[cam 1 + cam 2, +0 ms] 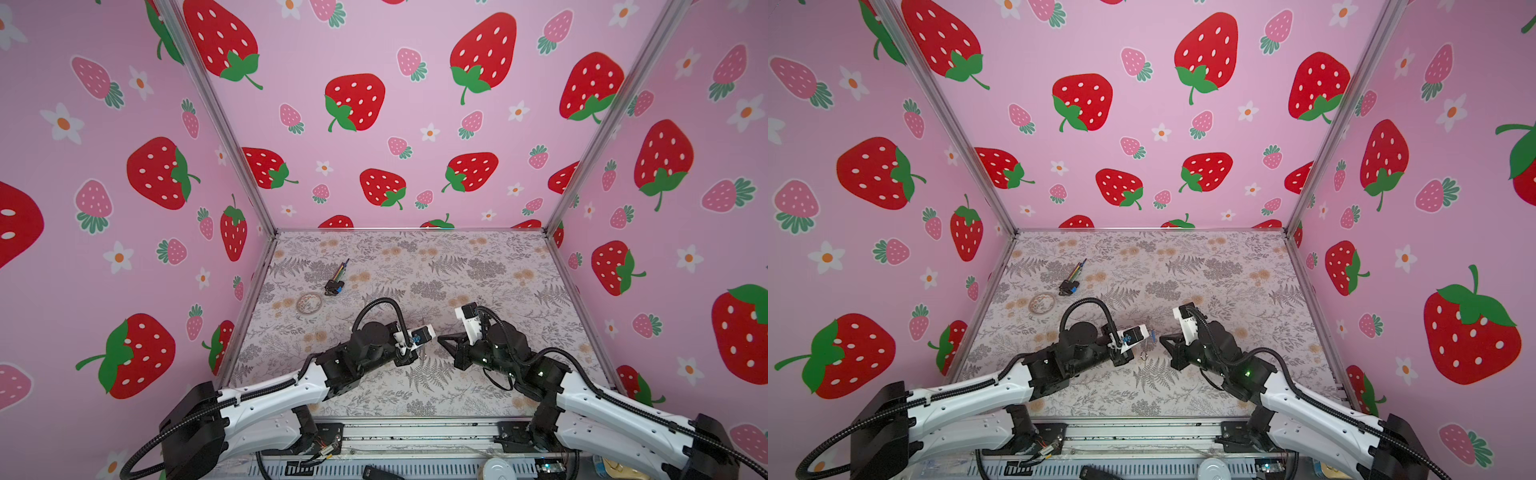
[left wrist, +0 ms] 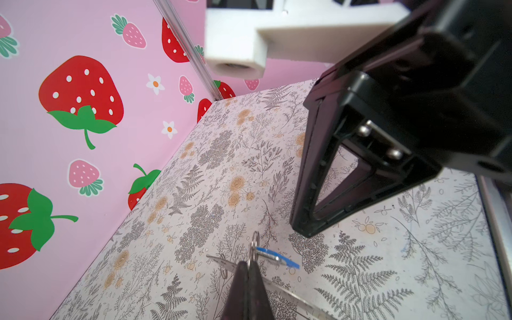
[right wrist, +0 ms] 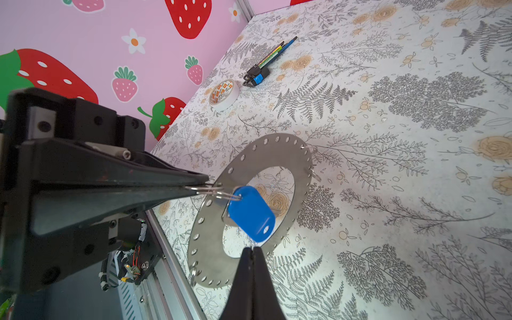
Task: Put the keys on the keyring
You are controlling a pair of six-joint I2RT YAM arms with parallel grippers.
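The keyring (image 3: pixel 277 146), a flat grey metal ring with small holes round its rim, hangs tilted above the floral table; the left wrist view shows it edge-on (image 2: pixel 291 293). The keys, a blue tag (image 3: pixel 250 213) with silver metal behind it, hang across its open centre from a small wire ring (image 3: pixel 205 189). My left gripper (image 2: pixel 248 263) is shut on that wire ring (image 2: pixel 255 243). My right gripper (image 3: pixel 252 248) is shut, its tips just below the tag's lower end. In the left wrist view it (image 2: pixel 304 231) stands a little apart from the tag (image 2: pixel 277 256).
A tape roll (image 1: pixel 309 303) and a black-and-blue plug with coloured wires (image 1: pixel 334 286) lie at the table's far left. Other small wire rings (image 3: pixel 313 149) hang on the keyring's rim. Pink strawberry walls close three sides. A metal rail (image 1: pixel 415 432) runs along the front.
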